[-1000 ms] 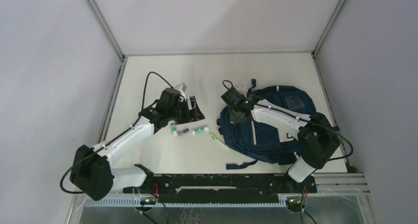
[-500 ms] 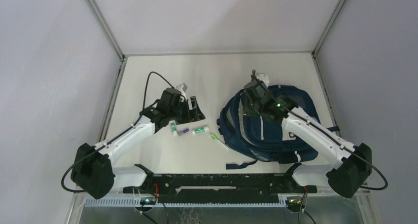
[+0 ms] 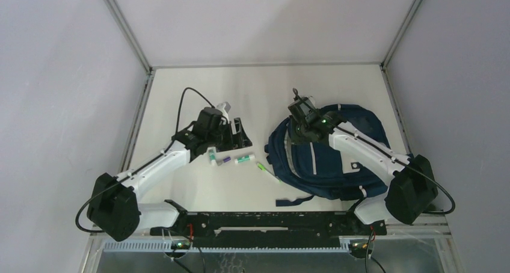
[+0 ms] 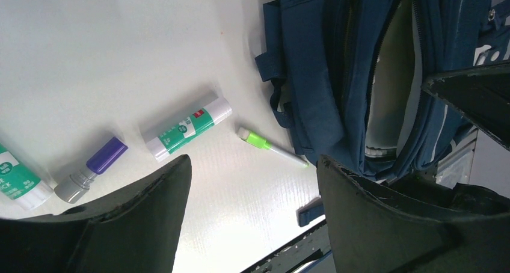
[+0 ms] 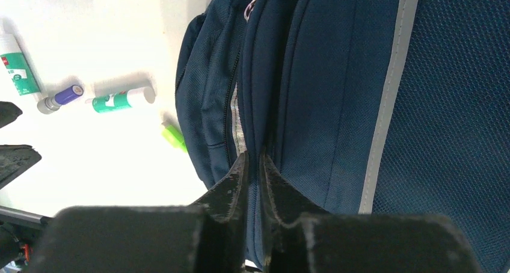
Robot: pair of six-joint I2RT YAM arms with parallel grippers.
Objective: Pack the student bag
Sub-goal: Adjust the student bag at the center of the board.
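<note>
White table [image 3: 198,86] is being walled on three sides | student bag [image 3: 337,165] is being held at right, near that edge | right gripper [image 5: 254,165] is being clenched on its fold | left gripper [image 3: 239,133] is being held spread over glue stick [image 4: 189,127] | open surface beyond.

— Where's the student bag [image 3: 328,165]?
— Three o'clock side of the desk [image 3: 252,92], lying down, top pointing toward eleven.
— Looks?
— Navy fabric, pale piping, one zip compartment gaping open.
</note>
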